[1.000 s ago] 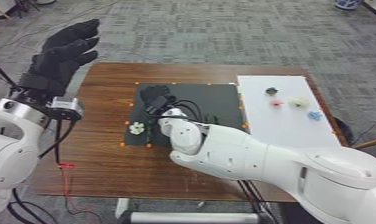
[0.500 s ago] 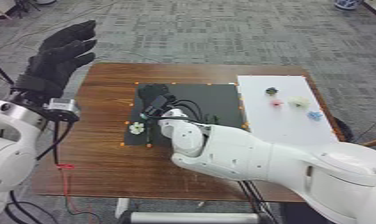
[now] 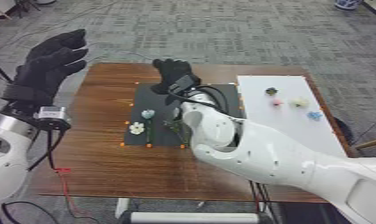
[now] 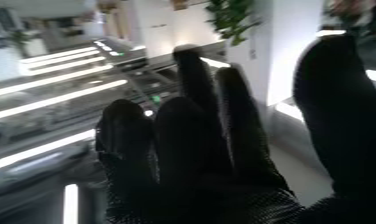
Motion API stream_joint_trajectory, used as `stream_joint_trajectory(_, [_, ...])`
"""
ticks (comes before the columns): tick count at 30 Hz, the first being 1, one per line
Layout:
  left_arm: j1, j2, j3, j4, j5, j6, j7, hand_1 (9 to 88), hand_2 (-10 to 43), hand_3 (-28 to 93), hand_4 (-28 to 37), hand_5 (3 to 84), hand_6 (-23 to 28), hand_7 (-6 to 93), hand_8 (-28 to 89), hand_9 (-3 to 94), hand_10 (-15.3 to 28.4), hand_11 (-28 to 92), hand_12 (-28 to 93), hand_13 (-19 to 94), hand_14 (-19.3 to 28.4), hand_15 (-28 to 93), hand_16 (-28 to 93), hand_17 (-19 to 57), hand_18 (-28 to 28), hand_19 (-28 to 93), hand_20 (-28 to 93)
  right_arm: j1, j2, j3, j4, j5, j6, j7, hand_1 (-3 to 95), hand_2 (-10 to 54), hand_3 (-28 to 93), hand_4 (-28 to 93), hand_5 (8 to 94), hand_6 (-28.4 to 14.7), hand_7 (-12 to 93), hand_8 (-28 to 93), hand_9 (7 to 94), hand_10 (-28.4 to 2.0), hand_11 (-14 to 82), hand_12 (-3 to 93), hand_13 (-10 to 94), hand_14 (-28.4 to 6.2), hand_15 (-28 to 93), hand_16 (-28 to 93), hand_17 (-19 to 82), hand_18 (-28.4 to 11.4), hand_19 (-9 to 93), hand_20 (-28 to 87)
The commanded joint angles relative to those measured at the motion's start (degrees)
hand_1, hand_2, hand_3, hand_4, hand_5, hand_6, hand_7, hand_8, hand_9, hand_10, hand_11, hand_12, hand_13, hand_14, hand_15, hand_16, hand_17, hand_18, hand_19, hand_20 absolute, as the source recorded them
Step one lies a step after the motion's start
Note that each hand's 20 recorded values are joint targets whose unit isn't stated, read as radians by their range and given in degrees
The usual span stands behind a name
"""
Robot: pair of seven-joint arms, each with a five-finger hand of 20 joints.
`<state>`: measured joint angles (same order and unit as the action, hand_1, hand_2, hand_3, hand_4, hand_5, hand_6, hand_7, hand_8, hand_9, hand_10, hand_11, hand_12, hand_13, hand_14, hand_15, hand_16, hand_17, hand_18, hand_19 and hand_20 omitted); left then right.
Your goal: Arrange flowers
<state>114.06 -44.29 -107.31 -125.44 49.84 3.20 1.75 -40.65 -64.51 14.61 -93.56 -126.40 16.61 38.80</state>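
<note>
My right hand [image 3: 173, 73] is over the far edge of the black mat [image 3: 222, 90], fingers spread and straight; in the right wrist view the right hand [image 4: 189, 150] is open and holds nothing. On the mat's left part lie a white flower [image 3: 136, 128] and, beside it, a pale blue flower [image 3: 148, 114] with a green stem. Greenery [image 3: 173, 125] lies just left of my right forearm. On the white sheet [image 3: 282, 127] are a dark green piece [image 3: 271, 91], a pink flower [image 3: 277, 102], a cream flower [image 3: 300, 102] and a blue flower [image 3: 315, 115]. My left hand [image 3: 48, 65] is raised off the table's left side, fingers straight.
Orange markers line the mat and sheet on the brown table [image 3: 122, 172]. My right arm crosses the table's right front and part of the mat. A red cable [image 3: 63, 170] hangs by the left table edge.
My right hand has lifted away from the mat toward the far edge and opened out, uncovering the pale blue flower and greenery. My left hand has shifted slightly outward.
</note>
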Motion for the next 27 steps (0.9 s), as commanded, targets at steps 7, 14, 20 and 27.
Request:
stream_joint_trajectory(7, [7.65, -3.44, -4.52, -2.41, 0.24, 1.28, 0.13, 26.0, -2.1, 71, -26.3, 25.6, 2.6, 19.9, -10, 17.5, 10.1, 21, 18, 6, 12.8, 38, -5, -11.0, 17.3, 39, 8, -30.91, 27.96, 30.44, -1.69, 1.04, -5.15, 7.01, 27.9, -9.5, 70, -28, 22.0, -12.1, 7, -4, 28.9, -21.4, 13.4, 21.8, 55, -11.9, 88, 21, 33, -23.2, 90, 52])
stream_joint_trajectory(14, [7.49, -3.26, -4.31, -2.36, 0.22, 0.83, 0.3, 25.8, -2.2, 72, -26.5, 25.6, 2.5, 20.0, -10, 17.5, 10.1, 21, 18, 7, 12.7, 39, -5, -10.9, 17.2, 39, 8, -37.08, 31.57, 35.97, -1.26, 0.33, -4.89, 11.33, 27.2, -9.5, 72, -28, 24.9, -11.9, 8, -5, 30.9, -20.6, 16.0, 22.5, 56, -12.0, 88, 21, 34, -23.3, 91, 52])
stream_joint_trajectory(20, [6.57, -2.67, -3.67, -1.98, 0.23, 0.7, 0.15, 25.8, -2.3, 72, -26.6, 25.6, 2.5, 20.0, -10, 17.4, 10.1, 21, 18, 7, 12.6, 39, -5, -10.9, 17.1, 39, 8, -37.88, 31.46, 36.07, 1.06, -0.05, -4.08, 12.46, 28.0, -9.5, 73, -28, 28.1, -11.8, 10, -6, 32.2, -19.6, 20.0, 23.8, 57, -11.9, 89, 21, 34, -23.4, 92, 52])
stream_joint_trajectory(27, [6.82, -2.46, -3.92, -2.14, 0.22, 0.98, 0.07, 25.9, -2.4, 72, -26.8, 25.5, 2.4, 20.0, -10, 17.5, 10.0, 22, 17, 7, 12.7, 39, -5, -10.9, 17.1, 39, 8, -35.62, 30.48, 32.56, 5.95, -1.64, 0.32, 11.33, 31.0, -9.5, 80, -28, 42.2, -6.1, 19, -11, 46.6, -12.2, 26.5, 20.5, 66, -8.6, 87, 23, 39, -22.3, 93, 55])
